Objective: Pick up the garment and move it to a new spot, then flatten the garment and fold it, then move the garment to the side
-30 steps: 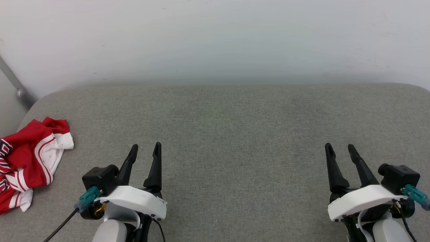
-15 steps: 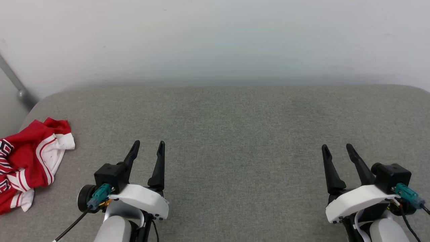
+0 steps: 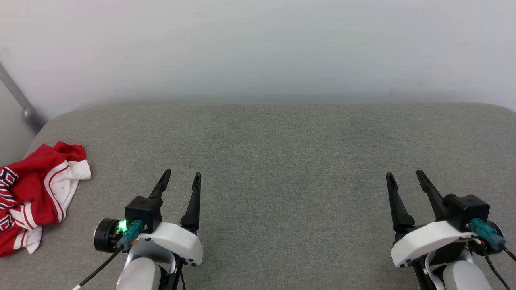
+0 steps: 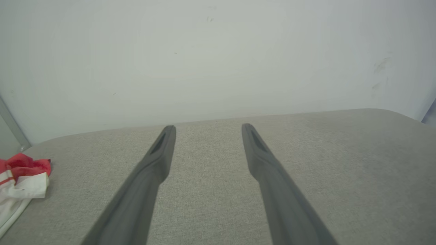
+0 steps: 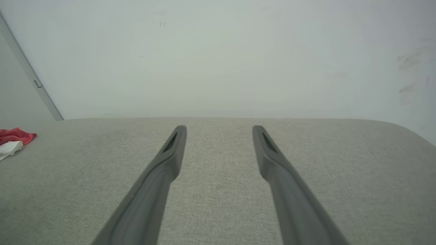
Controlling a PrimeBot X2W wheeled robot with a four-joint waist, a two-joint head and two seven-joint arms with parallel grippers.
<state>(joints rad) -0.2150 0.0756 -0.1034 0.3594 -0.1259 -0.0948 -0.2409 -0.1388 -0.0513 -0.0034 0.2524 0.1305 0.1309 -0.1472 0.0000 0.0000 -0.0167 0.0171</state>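
Logged garment [image 3: 36,193] as a crumpled red heap with white, red-striped parts, lying at the far left edge of the grey fabric-covered desk [image 3: 282,153] and partly cut off by the head view's border. Found left hand [image 3: 182,174] open and empty, its fingers spread and pointing toward the pale wall [image 3: 258,48], over bare desk to the right of the garment and apart from it. In left wrist view, noted garment [image 4: 20,177] at lower left, off to the side of the fingers [image 4: 160,153], no contact. Found right hand [image 3: 404,174] likewise open and empty, at the desk's right side, well apart from the garment. In right wrist view, spotted garment [image 5: 13,137] as a small red-and-white patch at the far left edge.
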